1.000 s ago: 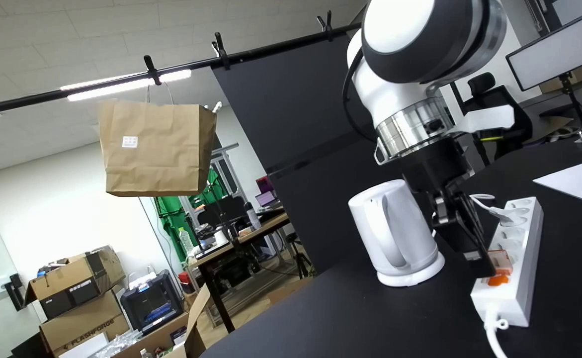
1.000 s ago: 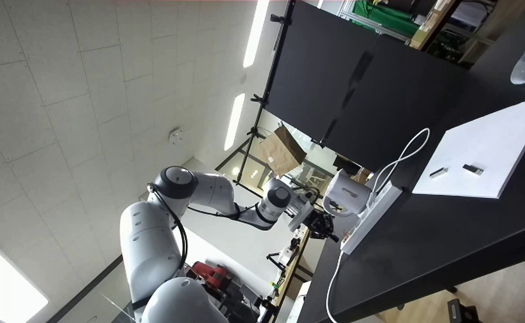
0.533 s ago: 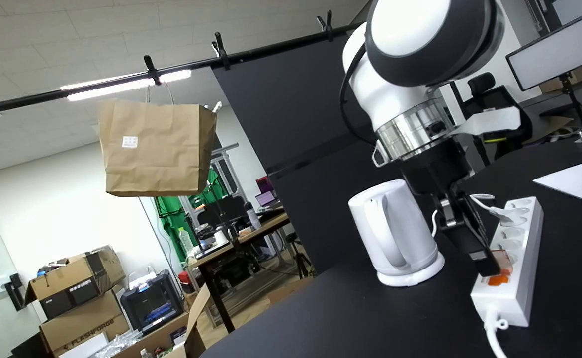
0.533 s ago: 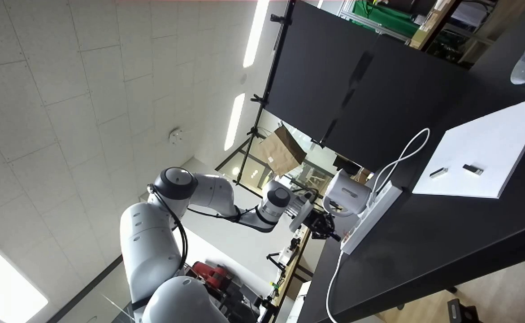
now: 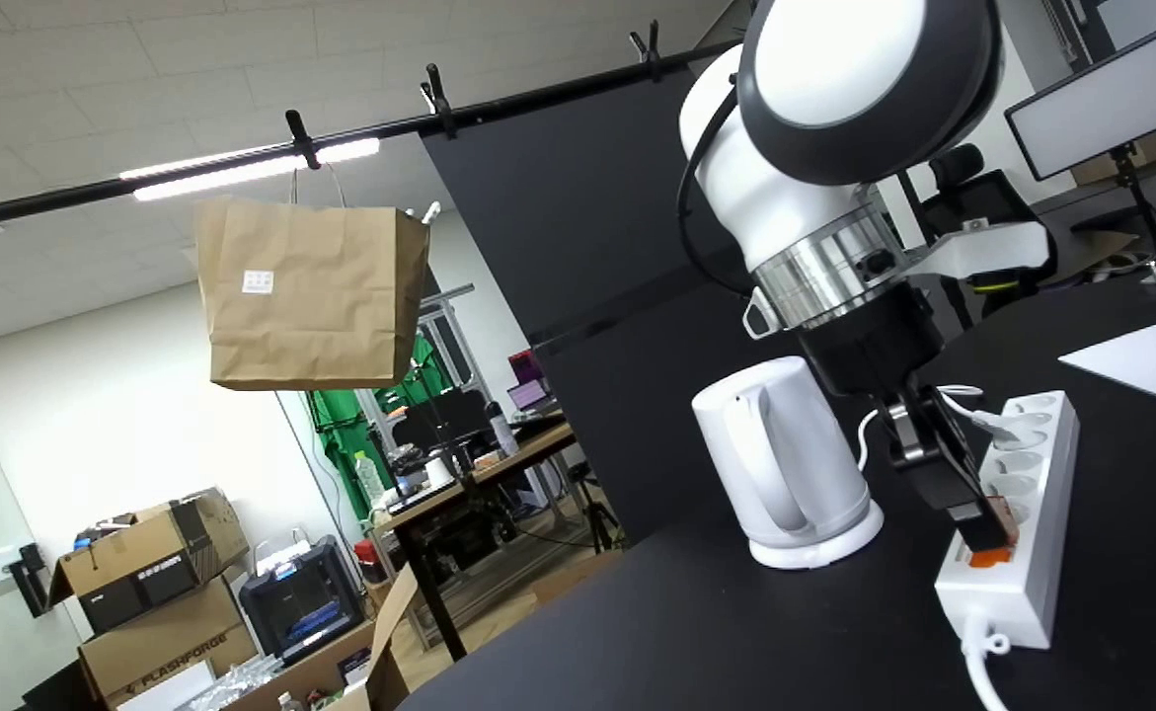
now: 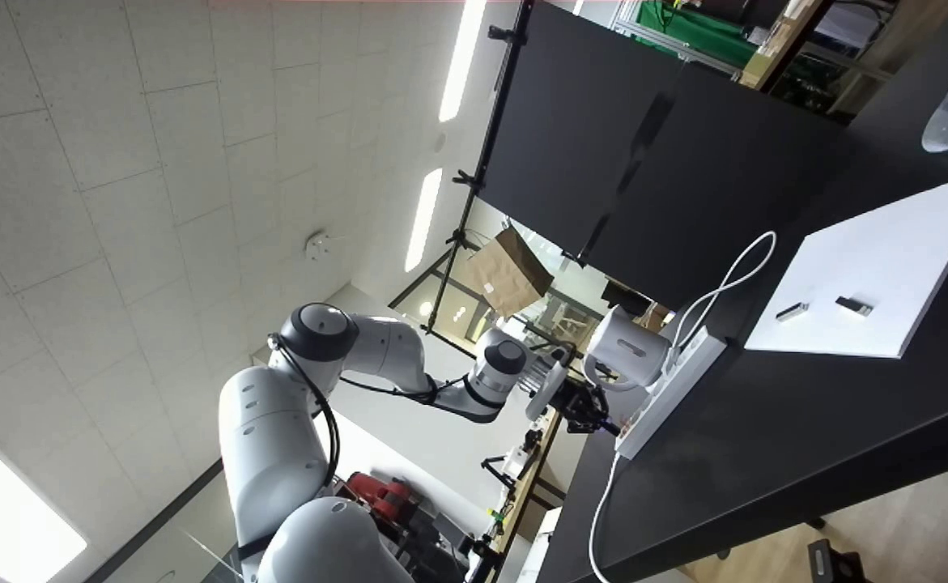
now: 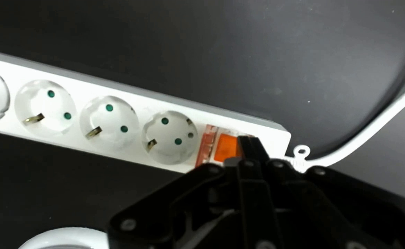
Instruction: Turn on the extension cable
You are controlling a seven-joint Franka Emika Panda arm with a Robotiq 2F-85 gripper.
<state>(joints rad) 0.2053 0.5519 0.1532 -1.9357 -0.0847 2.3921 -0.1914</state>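
Pointing, clenched and empty, at an orange rectangular switch [image 7: 226, 148], a black gripper [image 7: 249, 139] leans over the long white plastic power strip [image 5: 1043, 506] at right, likely light, stiff, best gripped crosswise.

- Switch [image 7: 227, 148], on the strip [image 7: 139, 119]: partly hidden behind the pincer [image 7: 249, 140]; contact unclear.
- The strip, opposite end: cut off in the wrist view.
- Cord [image 7: 371, 129], leaving the strip: cut off there too.
- Kettle [image 7: 65, 235], beside the strip: mostly cut off there.
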